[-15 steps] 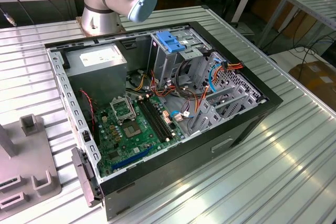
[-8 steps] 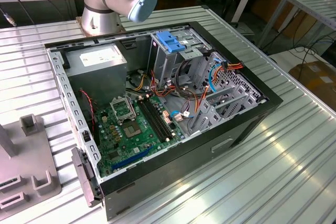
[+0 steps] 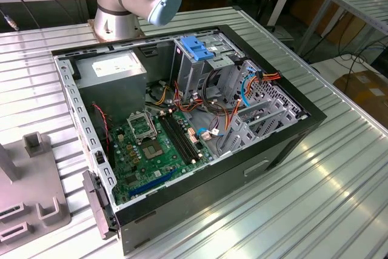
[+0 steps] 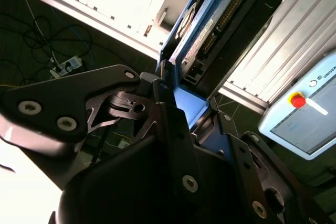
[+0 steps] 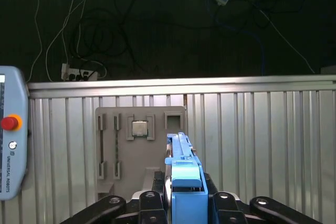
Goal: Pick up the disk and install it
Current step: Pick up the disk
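Over the bench point(image 5: 262, 129), in the first wrist view, the end effector point(image 5: 186, 201) is pinching the disk point(image 5: 184, 156) edge-on by its blue carrier, likely for sliding it into a bay. In the exterior view, the open case point(image 3: 285, 144) is housing a motherboard point(image 3: 142, 150), with the drive cage point(image 3: 194, 71) at one o'clock from it.

The case point(image 3: 306, 114) lies open upward, but cables point(image 3: 227, 110) crowd beside the drive cage point(image 3: 185, 71).
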